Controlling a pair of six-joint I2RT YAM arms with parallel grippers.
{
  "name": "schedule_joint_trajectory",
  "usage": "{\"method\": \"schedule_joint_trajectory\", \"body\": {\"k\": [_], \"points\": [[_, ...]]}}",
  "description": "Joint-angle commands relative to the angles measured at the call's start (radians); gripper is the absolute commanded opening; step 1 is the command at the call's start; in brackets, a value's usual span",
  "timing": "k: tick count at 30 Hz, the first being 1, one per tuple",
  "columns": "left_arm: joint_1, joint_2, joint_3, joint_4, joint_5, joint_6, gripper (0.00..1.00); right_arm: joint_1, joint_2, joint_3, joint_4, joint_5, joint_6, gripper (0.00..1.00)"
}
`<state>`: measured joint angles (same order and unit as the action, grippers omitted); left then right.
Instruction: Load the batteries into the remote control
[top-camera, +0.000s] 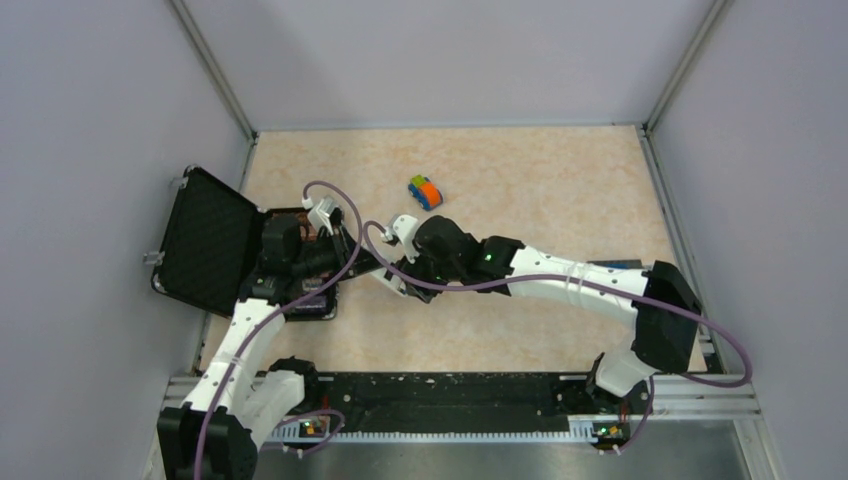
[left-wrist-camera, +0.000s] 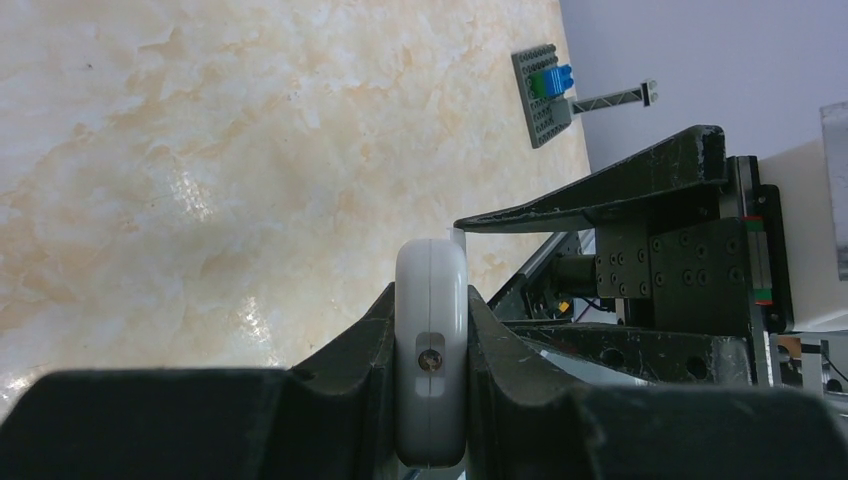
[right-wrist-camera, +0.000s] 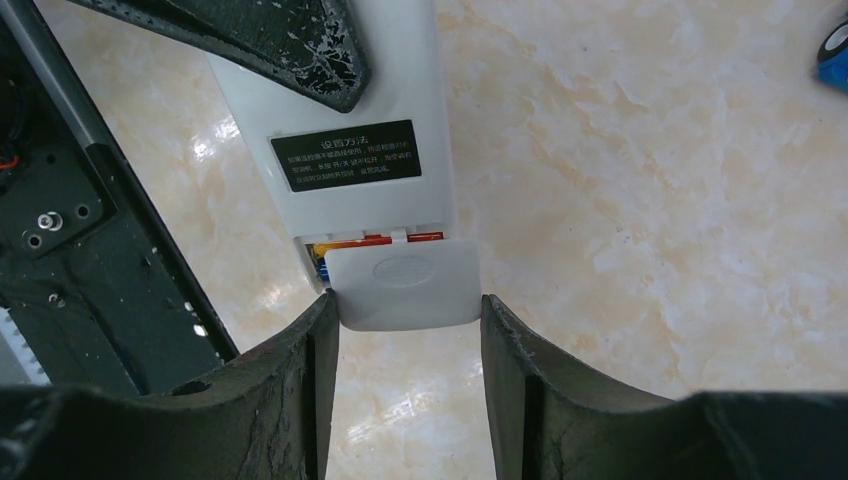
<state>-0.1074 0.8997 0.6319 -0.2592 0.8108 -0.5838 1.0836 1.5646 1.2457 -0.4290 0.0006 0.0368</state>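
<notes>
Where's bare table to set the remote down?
Bare: the far right, bordered by the toy car, the right wall and the right arm; also the near strip between that arm and the base rail. Crowded: left-centre, where the open case, left arm and held remote control bunch together.

The remote control (right-wrist-camera: 400, 60) is smooth white plastic, the table (right-wrist-camera: 650, 200) glossy marble-patterned.
</notes>
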Motion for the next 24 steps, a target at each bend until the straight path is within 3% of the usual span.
{"method": "schedule_joint_trajectory", "body": {"k": [1, 24], "points": [[-0.005, -0.001, 0.036, 0.042, 0.04, 0.013, 0.0, 0.013, 0.016, 0.053, 0.021, 0.005, -0.002, 0.42], [-0.005, 0.015, 0.04, 0.048, 0.077, 0.039, 0.0, 0.013, 0.036, 0.07, 0.02, -0.064, -0.019, 0.42]]}}
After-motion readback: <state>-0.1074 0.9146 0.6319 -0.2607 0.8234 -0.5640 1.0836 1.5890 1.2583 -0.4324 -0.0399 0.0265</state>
